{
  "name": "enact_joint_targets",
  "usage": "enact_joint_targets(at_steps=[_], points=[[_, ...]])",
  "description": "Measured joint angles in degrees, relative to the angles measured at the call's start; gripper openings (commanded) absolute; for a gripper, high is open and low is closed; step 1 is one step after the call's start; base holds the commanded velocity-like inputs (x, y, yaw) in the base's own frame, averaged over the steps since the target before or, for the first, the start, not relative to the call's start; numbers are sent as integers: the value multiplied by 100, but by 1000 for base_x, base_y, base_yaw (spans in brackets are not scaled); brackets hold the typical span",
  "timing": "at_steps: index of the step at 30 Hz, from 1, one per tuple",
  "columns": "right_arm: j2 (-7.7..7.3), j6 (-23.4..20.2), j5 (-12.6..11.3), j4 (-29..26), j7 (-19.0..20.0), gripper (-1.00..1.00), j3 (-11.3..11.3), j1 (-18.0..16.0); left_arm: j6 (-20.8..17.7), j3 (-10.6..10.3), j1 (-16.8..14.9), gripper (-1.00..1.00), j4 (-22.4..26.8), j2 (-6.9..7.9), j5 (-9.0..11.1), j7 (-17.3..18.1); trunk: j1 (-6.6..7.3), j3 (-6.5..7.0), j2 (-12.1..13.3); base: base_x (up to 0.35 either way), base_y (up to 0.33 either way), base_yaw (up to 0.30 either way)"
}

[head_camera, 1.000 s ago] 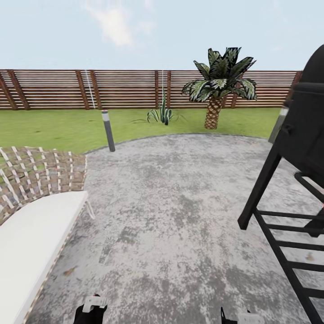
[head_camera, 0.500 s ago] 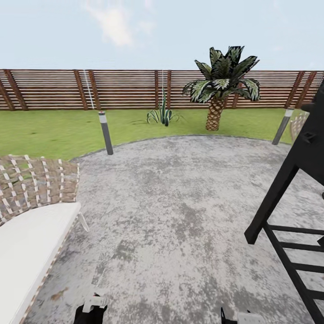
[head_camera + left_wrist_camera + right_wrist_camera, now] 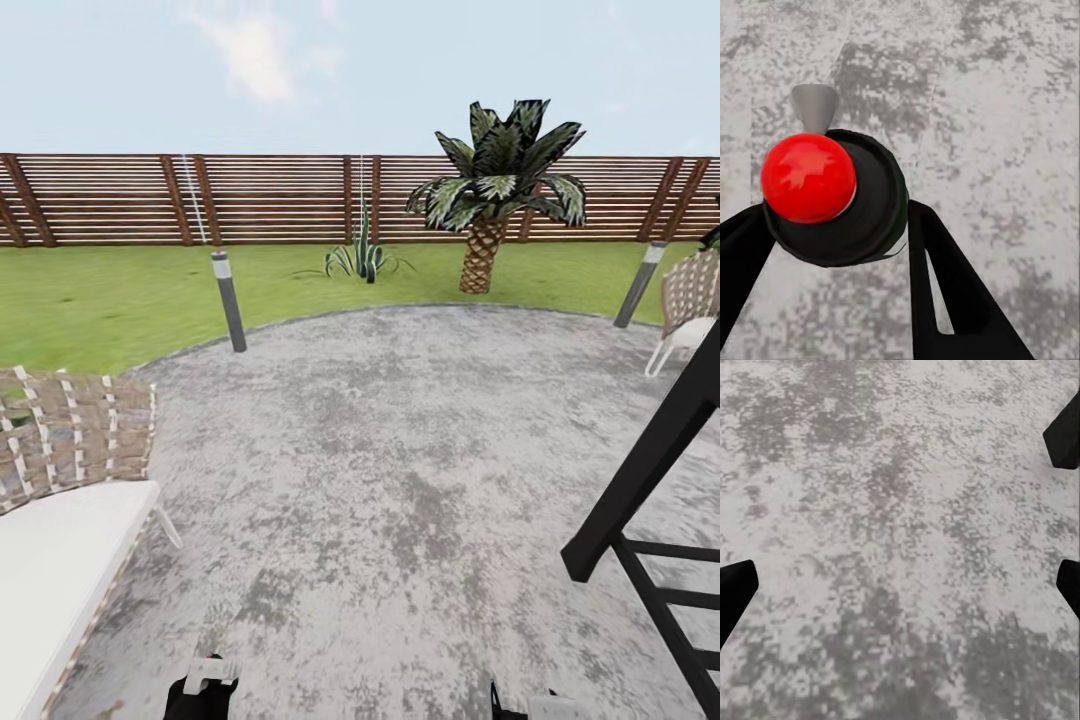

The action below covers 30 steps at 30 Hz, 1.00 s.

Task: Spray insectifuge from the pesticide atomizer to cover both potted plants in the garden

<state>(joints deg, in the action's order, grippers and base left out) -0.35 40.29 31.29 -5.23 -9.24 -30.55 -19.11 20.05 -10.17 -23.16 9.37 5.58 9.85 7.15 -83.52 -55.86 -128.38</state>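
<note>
**Holding the spray bottle on the gravel patio**

Gripping tight, the left gripper [image 3: 832, 247] has its two black fingers [image 3: 952, 300] closed around the small dark pesticide atomizer with the round red button on top [image 3: 832, 199]. A grey nozzle sticks out from the bottle's head. The right gripper [image 3: 907, 577] is spread wide with nothing between its dark fingertips [image 3: 735, 592].

Under both hands lies the round grey gravel patio [image 3: 400, 450]. A woven brown chair with a white cushion [image 3: 60, 500] sits at the left. A black metal frame [image 3: 650, 520] stands at the right. Past the patio are green lawn [image 3: 100, 300], a short grey post lamp [image 3: 227, 300], a spiky striped agave tuft [image 3: 360, 258], a small palm tree [image 3: 495, 200] and the brown slatted wooden fence [image 3: 270, 200].
</note>
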Motion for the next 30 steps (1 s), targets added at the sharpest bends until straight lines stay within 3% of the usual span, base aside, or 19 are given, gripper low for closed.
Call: enact_joint_targets(at_steps=[30], points=[[0,0,0,4,-1,100,0,0,1,1,0,-100,0,-1,0,0,0,0,0,339,0,0]])
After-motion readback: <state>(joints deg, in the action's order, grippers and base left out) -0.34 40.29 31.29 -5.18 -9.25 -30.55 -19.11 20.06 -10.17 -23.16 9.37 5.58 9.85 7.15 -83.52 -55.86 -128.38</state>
